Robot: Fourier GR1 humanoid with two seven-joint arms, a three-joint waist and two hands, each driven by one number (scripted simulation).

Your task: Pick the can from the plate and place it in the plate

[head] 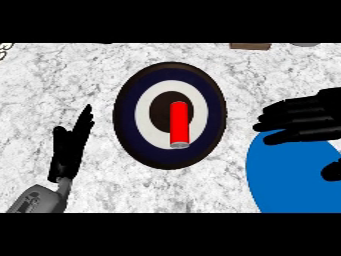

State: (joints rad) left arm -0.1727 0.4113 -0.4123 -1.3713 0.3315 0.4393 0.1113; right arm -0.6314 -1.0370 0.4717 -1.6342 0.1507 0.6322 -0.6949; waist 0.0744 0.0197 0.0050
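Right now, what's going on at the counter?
The red can lies on its side in the middle of the dark ringed plate, not yet picked. The right hand hovers open over the blue plate, clear of the can. The left hand rests open, left of the ringed plate.

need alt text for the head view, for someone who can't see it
A red can lies on its side at the centre of a dark ringed plate on a marbled counter. The open right hand hovers over a blue plate; the open left hand rests at left.
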